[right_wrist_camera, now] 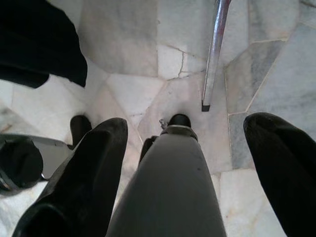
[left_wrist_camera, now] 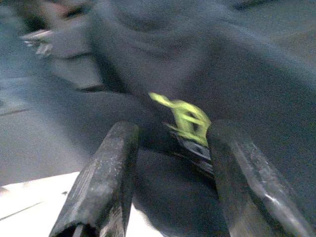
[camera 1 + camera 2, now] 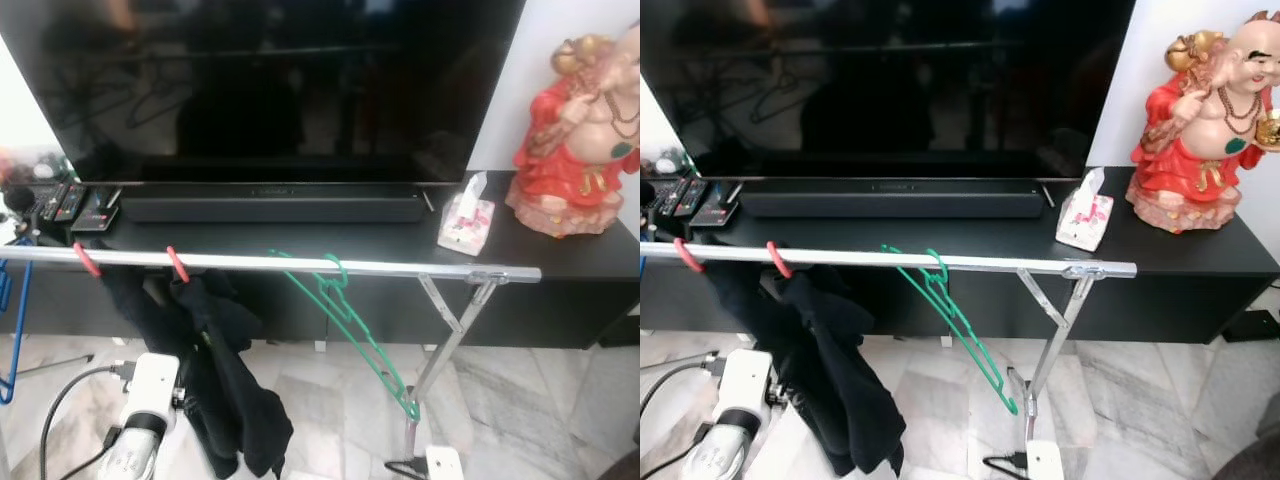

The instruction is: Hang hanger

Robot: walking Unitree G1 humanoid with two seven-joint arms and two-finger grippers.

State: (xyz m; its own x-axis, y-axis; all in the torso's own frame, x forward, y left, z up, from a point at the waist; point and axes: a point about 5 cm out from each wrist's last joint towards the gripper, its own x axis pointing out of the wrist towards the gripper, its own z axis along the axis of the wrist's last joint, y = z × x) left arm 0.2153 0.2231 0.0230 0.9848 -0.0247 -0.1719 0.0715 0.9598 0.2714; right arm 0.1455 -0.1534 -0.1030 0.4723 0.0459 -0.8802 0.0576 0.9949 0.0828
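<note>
A green hanger (image 3: 345,312) hangs by its hook from the silver rail (image 3: 420,268), tilted, with its lower end near the rack's leg. Further left on the rail, two red hangers (image 3: 177,264) carry black clothes (image 3: 222,385). My left arm (image 3: 148,398) reaches up from the lower left to that black garment. In the left wrist view the left gripper (image 2: 173,136) is open, its fingers (image 2: 106,173) close to the dark cloth and a yellow-green tag (image 2: 185,116). The right gripper (image 1: 187,123) hangs open, pointing down at the marble floor (image 1: 128,54).
Behind the rail stands a black TV cabinet (image 3: 560,255) with a large TV (image 3: 270,80), a soundbar (image 3: 270,207), remotes (image 3: 70,203), a tissue box (image 3: 466,222) and a red statue (image 3: 580,150). A blue hanger (image 3: 12,330) hangs at the far left. Cables run from my arms.
</note>
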